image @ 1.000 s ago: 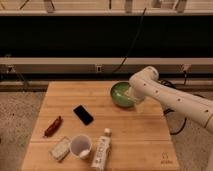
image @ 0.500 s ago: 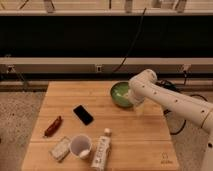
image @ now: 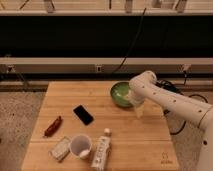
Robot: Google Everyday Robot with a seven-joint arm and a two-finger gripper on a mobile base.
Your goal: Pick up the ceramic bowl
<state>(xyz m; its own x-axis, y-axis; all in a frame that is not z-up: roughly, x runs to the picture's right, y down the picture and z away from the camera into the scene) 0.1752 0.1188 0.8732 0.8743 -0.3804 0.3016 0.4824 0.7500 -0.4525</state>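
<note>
The ceramic bowl [image: 120,93] is round, shallow and glossy green with a darker rim. It sits on the wooden table [image: 150,145] near the back edge, right of centre. My white arm comes in from the right and bends down over the bowl's right side. My gripper [image: 138,109] points down at the table, just to the right of and in front of the bowl, next to its rim. The arm hides the bowl's right rim.
A black phone [image: 83,114] lies at mid-table. A red-brown item [image: 52,126] lies at the left. A small white cup [image: 80,145], a white packet [image: 60,148] and a lying white bottle [image: 101,151] are at the front. Cables hang behind the table.
My arm has shifted slightly left and down, closer to the bowl's right side. The bowl and the other objects have not moved.
</note>
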